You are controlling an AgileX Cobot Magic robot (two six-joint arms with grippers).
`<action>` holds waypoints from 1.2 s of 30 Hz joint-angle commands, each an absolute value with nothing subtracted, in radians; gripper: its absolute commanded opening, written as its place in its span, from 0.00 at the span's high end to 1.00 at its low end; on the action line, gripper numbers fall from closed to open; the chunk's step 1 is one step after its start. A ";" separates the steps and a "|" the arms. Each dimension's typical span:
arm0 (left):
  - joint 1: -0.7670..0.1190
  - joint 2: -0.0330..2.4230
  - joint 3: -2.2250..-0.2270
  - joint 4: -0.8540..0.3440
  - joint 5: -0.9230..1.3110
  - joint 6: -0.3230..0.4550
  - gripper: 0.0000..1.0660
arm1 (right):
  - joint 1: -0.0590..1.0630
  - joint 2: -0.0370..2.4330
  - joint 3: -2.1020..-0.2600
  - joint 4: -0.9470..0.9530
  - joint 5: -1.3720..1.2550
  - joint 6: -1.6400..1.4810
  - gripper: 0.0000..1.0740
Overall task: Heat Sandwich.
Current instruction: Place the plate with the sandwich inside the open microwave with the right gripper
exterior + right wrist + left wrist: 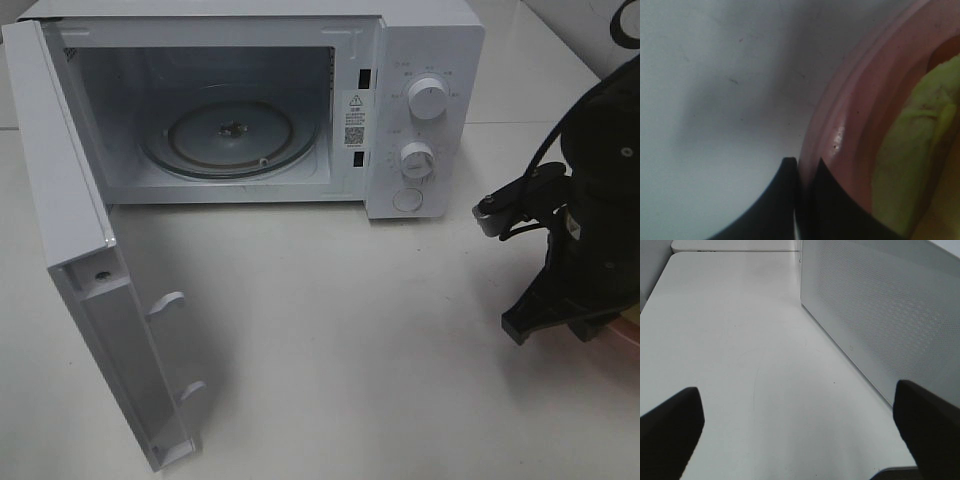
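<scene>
The left gripper (pixel 797 390) is hanging low over the white table (pixel 330 330), and its two black fingers (pixel 670 430) are standing wide apart with nothing between them. Just beside it a white panel (pixel 880 315) with a fine dotted pattern is rising from the table (I cannot tell which part of the oven it is). This gripper is not appearing in the high view.

In the high view, the door (pixel 70 200) of the white microwave (pixel 425 40) is standing fully open, swung out to the left, and two small latch hooks are sticking out from its inner edge. Inside the oven the round glass turntable (pixel 230 135) is lying bare. On the control panel at the right of the opening, two round knobs (pixel 429 97) are sitting one above the other, with a round button (pixel 408 200) under them.

At the right edge, well apart from the oven, the black right arm (pixel 590 220) is reaching down to the pink plate (pixel 850 100). The right gripper (pixel 802 162) is pressing its jaws together on the rim of this plate, one finger on the outer side and one on the inner side. The sandwich (pixel 910 150) is lying on the plate, near the fingers. Its pale green lettuce is showing, with some orange filling behind.
</scene>
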State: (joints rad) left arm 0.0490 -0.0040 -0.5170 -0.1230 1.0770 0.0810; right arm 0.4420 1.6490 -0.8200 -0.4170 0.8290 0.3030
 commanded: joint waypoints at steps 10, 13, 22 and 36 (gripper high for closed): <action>0.054 -0.023 -0.516 -0.129 1.067 0.076 0.08 | 0.581 1.519 -0.820 -0.432 0.949 0.314 1.00; 0.054 -0.023 -0.516 -0.129 1.067 0.076 0.08 | 0.608 1.505 -0.820 -0.433 0.961 0.314 1.00; 0.054 -0.023 -0.516 -0.129 1.067 0.076 0.08 | 0.727 1.490 -0.820 -0.433 1.039 0.311 1.00; 0.054 -0.023 -0.516 -0.129 1.067 0.076 0.08 | 0.897 1.400 -0.820 -0.430 1.110 0.314 1.00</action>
State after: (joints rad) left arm 0.0490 -0.0040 -0.5170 -0.1230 1.0770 0.0810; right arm 0.8810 1.4150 -0.8200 -0.4070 1.0800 0.3030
